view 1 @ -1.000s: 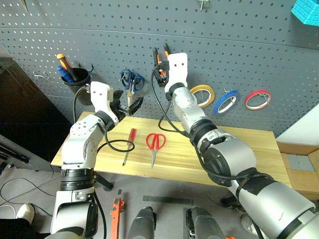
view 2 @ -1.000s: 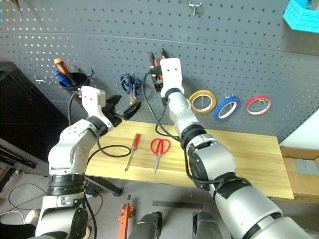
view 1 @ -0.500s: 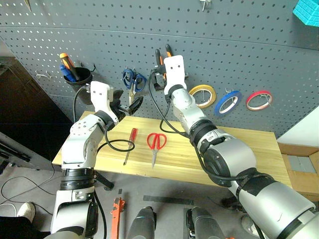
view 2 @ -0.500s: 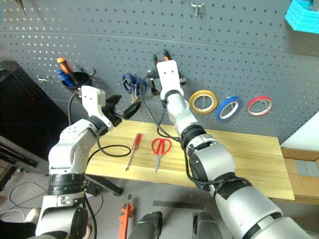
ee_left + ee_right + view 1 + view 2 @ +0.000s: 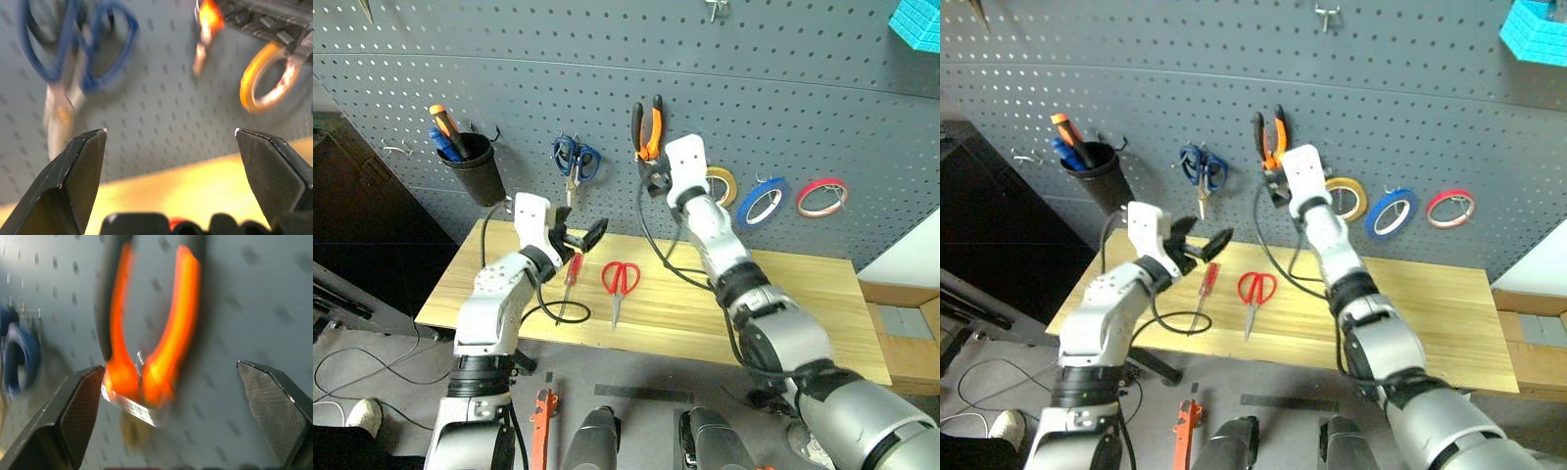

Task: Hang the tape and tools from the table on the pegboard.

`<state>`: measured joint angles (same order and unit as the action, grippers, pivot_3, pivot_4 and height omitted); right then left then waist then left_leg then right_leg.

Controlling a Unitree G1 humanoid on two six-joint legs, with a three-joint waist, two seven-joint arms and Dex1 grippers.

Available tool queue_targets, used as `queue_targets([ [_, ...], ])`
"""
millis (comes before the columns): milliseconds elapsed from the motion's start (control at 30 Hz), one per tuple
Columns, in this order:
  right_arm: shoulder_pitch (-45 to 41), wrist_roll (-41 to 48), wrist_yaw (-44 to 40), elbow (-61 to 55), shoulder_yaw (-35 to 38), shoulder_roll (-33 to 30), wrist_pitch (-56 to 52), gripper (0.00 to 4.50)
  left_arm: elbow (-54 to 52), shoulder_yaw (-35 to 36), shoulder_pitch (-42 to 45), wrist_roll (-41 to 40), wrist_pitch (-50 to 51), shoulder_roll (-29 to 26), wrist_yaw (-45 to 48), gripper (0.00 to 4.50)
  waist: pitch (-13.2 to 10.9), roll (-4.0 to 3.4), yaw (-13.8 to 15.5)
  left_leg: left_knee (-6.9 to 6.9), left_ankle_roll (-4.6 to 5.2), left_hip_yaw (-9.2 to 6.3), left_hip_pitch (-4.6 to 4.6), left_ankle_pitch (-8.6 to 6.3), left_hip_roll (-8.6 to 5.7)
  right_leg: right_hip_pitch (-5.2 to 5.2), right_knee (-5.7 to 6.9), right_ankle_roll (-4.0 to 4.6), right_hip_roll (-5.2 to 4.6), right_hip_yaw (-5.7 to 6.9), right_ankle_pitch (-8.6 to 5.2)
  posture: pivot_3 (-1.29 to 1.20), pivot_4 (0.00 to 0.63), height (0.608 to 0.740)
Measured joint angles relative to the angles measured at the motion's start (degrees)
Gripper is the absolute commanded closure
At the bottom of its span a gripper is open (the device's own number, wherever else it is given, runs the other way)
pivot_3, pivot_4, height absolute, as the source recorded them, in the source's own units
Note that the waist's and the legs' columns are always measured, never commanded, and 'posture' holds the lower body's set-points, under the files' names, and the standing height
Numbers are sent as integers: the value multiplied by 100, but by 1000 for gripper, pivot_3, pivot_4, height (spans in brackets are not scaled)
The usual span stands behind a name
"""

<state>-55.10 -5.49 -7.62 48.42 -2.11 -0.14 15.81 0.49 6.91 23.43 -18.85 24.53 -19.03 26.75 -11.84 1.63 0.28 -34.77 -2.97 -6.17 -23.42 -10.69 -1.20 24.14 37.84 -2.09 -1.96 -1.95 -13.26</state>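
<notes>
The blue tape [image 5: 760,203] and the pliers [image 5: 648,127] already hang on the pegboard [image 5: 783,117]; 2 tools are left on the desk [image 5: 803,304], the screwdriver [image 5: 569,277] and the red scissors [image 5: 619,282], side by side near its front edge, left of centre. The right claw [image 5: 171,377] stands apart and empty just below the pliers. The left claw [image 5: 584,238], also apart and empty, hovers high above the desk, pointing at the pegboard.

Hidden and blurred spots
The right hand [image 5: 651,179] covers the yellow tape's [image 5: 722,182] 9 o'clock side; the pliers [image 5: 146,328] blur.
</notes>
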Motion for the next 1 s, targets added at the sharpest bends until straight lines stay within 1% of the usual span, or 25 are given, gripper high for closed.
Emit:
queue_targets([
  [133, 1310, 290, -1225, -1773, -456, -252, -405, 22, -324, -116, -301, 36, 1, 140, -158, 0, 0, -1, -129, 1, 0, 3, 3, -1, 3, -1, 3, -1, 1, -3, -1, 37, 170, 740],
  [200, 1790, 474, -1729, -2451, -641, -446, -703, 22, -387, -192, -470, 127, 10, 158, -269, 0, 0, -1, -196, -4, 0, 4, 5, -1, 3, -2, 6, -2, 1, -4, -1, 22, 169, 740],
  [267, 2307, 728, -2329, -3276, -795, -794, -1096, 22, -386, -294, -653, 318, 23, 199, -479, 0, 0, -1, -216, -11, 1, 7, 10, 0, 3, -6, 7, -32, 1, -8, -12, 9, 168, 740],
  [367, 2713, 986, -2999, -4004, -972, -1218, -1456, 22, -211, -427, -747, 712, 25, 311, -936, 0, 0, 0, -220, -14, 5, 11, 32, 2, 2, -25, 7, -39, 2, -12, -9, -9, 167, 740],
  [433, 2995, 1140, -3488, -4374, -1153, -1443, -1556, 22, 63, -550, -795, 1093, 17, 468, -1372, 0, 1, -1, -225, -12, 5, 9, 69, 1, 3, -71, -7, -30, 2, -9, -17, -24, 167, 740],
  [467, 3079, 1143, -3676, -4427, -1258, -1527, -1547, 22, 226, -596, -826, 1211, 12, 563, -1508, 0, 1, 0, -228, -13, 5, 11, 72, 1, 3, -76, -12, -13, 2, -9, -27, -29, 166, 740],
  [500, 3156, 1134, -3862, -4429, -1351, -1599, -1503, 22, 420, -687, -860, 1307, 4, 662, -1605, 0, 1, 0, -226, -16, 5, 11, 70, 1, 1, -77, -16, -14, 1, -10, -26, -33, 166, 740],
  [633, 3215, 1101, -4403, -4289, -1633, -1786, -1127, 22, 1191, -960, -916, 1511, -32, 1048, -1751, 0, 0, 1, -224, -22, 5, 14, 61, 1, -2, -78, -27, -45, -1, -12, -8, -51, 171, 740],
  [733, 3209, 1067, -4711, -4027, -1787, -1864, -825, 22, 1808, -1060, -704, 1707, -207, 1275, -1982, 0, 1, 1, -222, -21, 5, 12, 60, 1, -2, -78, -32, -61, -1, -8, 2, -67, 171, 740],
  [900, 3183, 861, -4993, -3600, -2056, -1899, -272, 22, 2675, -1114, -437, 1978, -285, 1654, -2555, 0, 1, 1, -251, -18, 6, 15, 53, 1, -1, -84, -65, -77, 0, -10, 13, -78, 171, 740],
  [1000, 3077, 812, -4998, -3360, -2072, -1870, -125, 22, 2890, -1113, -316, 2017, -239, 1760, -2724, 0, 1, 2, -270, -18, 6, 14, 53, 0, -4, -91, -73, -84, -3, -9, 17, -76, 169, 740],
])
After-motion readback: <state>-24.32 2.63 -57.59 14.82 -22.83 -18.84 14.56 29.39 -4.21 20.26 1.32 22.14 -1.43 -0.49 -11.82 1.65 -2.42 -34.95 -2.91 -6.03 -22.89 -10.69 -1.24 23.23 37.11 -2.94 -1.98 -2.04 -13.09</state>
